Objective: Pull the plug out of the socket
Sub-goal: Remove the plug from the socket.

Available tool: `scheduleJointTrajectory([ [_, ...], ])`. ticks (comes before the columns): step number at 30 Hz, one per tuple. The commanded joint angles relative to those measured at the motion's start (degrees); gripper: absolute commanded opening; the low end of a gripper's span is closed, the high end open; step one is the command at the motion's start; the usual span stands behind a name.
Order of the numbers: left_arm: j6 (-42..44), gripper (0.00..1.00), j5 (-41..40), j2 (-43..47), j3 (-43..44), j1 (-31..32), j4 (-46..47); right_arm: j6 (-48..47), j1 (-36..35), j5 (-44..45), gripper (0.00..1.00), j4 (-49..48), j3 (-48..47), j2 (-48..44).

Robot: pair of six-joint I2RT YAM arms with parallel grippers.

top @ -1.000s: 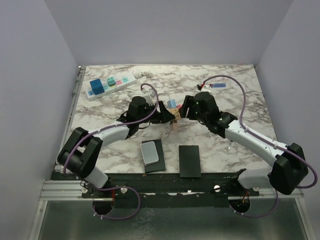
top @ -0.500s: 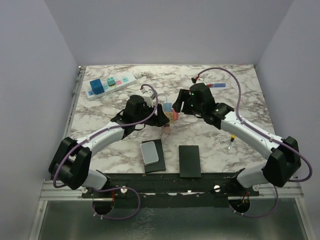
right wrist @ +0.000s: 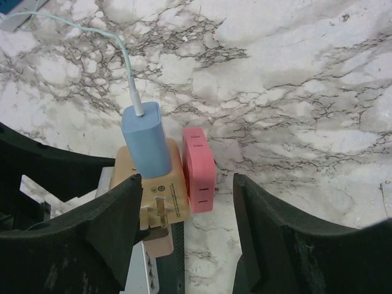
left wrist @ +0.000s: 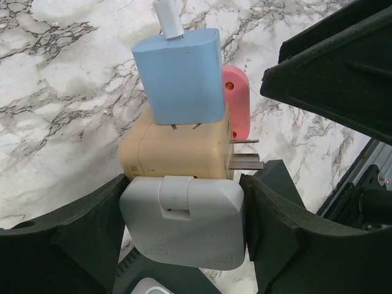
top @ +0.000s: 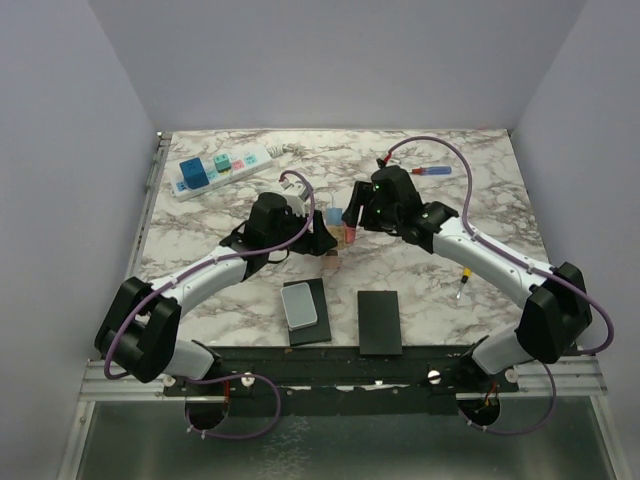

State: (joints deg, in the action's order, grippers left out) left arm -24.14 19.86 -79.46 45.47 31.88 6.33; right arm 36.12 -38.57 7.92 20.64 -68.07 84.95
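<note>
L gripper (left wrist: 184, 205) clamps grey adapter (left wrist: 184, 236) | socket (top: 222, 166) far back-L, well apart

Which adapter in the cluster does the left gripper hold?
The grey adapter, clamped between the left gripper's fingers; blue plug, tan cube and pink plug sit beyond.

A smooth marble-patterned tabletop (left wrist: 61, 92) is seen. The blue plug (left wrist: 180, 76), tan adapter (left wrist: 171, 153) and grey charger (left wrist: 184, 226) are moulded in matt plastic, with metal prongs (left wrist: 248, 164).
</note>
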Motion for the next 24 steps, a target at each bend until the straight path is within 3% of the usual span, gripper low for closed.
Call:
scheduleJointTrajectory([
  [1,0.43,0.00,0.06,2.55,-0.33,0.03,4.75,0.83,-0.19,-0.80,0.66,2.34,0.33,2.45],
  [24,0.30,0.00,-1.33,5.11,-1.87,-0.67,5.89,4.57,-0.10,5.27,0.67,7.31,0.17,6.83],
])
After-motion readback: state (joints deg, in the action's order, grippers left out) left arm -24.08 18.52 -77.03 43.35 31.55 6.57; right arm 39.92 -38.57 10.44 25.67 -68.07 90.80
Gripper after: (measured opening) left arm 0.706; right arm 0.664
